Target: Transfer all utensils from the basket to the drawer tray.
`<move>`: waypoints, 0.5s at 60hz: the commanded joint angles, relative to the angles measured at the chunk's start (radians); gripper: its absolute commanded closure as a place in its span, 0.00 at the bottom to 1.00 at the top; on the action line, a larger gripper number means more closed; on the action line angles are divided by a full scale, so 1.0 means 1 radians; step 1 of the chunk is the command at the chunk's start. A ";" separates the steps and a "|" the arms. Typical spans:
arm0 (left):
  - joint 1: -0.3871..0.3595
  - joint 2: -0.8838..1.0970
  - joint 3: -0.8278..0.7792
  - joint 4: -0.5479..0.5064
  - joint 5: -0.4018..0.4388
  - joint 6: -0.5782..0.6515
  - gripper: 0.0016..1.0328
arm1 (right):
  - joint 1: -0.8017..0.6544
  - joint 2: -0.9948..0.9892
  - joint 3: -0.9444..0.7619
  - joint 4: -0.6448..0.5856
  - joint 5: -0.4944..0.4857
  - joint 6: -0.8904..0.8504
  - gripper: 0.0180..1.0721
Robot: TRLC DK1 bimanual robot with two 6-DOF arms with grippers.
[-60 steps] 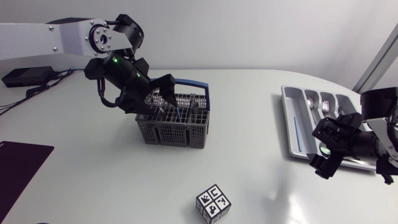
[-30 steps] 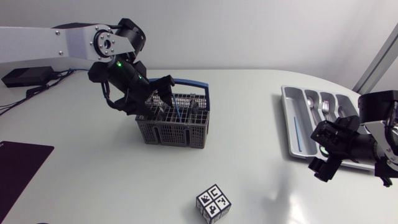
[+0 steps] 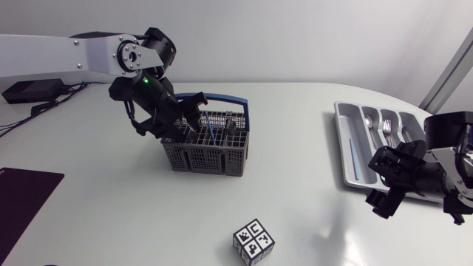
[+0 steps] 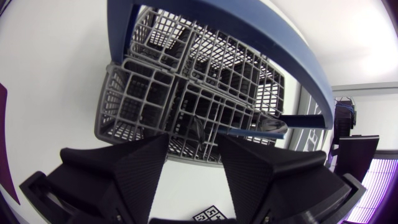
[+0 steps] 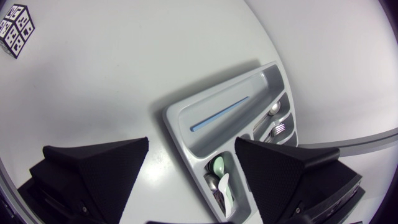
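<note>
The white, glossy table (image 3: 295,148) carried the grey wire basket (image 3: 207,151) a little left of its middle, blue handle (image 3: 229,100) arched over the top. The left gripper (image 3: 188,118) hung at the basket's left rim with its fingers spread a moderate way apart and nothing between them; in the left wrist view the left gripper (image 4: 194,146) sat just above the basket's (image 4: 149,106) outer wall. Ahead of its tips a dark utensil (image 4: 198,127) stood in one cell, and a blue-handled one (image 4: 261,130) lay tilted across the next. The grey tray (image 3: 347,159) lay near the table's right edge, well apart from the basket. A thin blue stick (image 3: 356,164) lay in its long left slot and silver cutlery (image 3: 384,125) in the slots beside it. The right gripper (image 3: 380,181) hung over the table at the tray's near left corner, fingers wide apart and holding nothing. From the right wrist view the right gripper (image 5: 193,146) framed the tray (image 5: 180,124), the stick (image 5: 219,114) and a pale green spoon (image 5: 217,167). A cube (image 3: 253,241) with black and white markers sat near the front edge, and a dark mat (image 3: 22,196) covered the front left corner. A black box (image 3: 29,90) lay at the far left edge.
</note>
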 commanded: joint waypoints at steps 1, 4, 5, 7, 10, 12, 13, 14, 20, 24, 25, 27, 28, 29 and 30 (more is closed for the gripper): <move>-0.009 0.028 0.025 -0.019 -0.011 -0.038 0.57 | 0.008 0.009 -0.025 0.002 0.007 0.009 0.05; -0.007 0.028 0.029 -0.019 -0.014 -0.045 0.63 | 0.008 0.011 -0.029 0.003 0.007 0.008 0.05; -0.007 0.029 0.031 -0.019 -0.015 -0.045 0.64 | 0.008 0.011 -0.030 0.005 0.007 0.008 0.05; -0.007 0.032 0.035 -0.019 -0.015 -0.045 0.64 | 0.008 0.013 -0.032 0.005 0.007 0.008 0.05; -0.007 0.032 0.040 -0.019 -0.015 -0.045 0.68 | 0.008 0.013 -0.035 0.010 0.007 0.008 0.05; -0.009 0.032 0.043 -0.019 -0.017 -0.046 0.70 | 0.010 0.013 -0.038 0.014 0.007 0.008 0.05; -0.010 0.032 0.045 -0.019 -0.017 -0.046 0.71 | 0.008 0.013 -0.038 0.016 0.007 0.008 0.05; -0.010 0.032 0.046 -0.019 -0.018 -0.046 0.72 | 0.010 0.013 -0.039 0.016 0.007 0.008 0.05; -0.016 0.035 0.055 -0.019 -0.026 -0.046 0.78 | 0.010 0.014 -0.041 0.019 0.007 0.008 0.05; -0.018 0.042 0.063 -0.019 -0.026 -0.045 0.83 | 0.010 0.016 -0.044 0.022 0.007 0.006 0.05; -0.018 0.042 0.065 -0.019 -0.026 -0.046 0.84 | 0.010 0.016 -0.044 0.023 0.007 0.006 0.05; -0.018 0.043 0.066 -0.019 -0.026 -0.045 0.86 | 0.010 0.016 -0.045 0.025 0.007 0.006 0.05; -0.019 0.045 0.071 -0.021 -0.028 -0.045 0.89 | 0.008 0.016 -0.047 0.025 0.007 0.006 0.05; -0.021 0.045 0.071 -0.021 -0.029 -0.043 0.90 | 0.008 0.016 -0.047 0.026 0.007 0.006 0.05; -0.022 0.045 0.072 -0.021 -0.031 -0.042 0.91 | 0.008 0.017 -0.047 0.026 0.007 0.005 0.05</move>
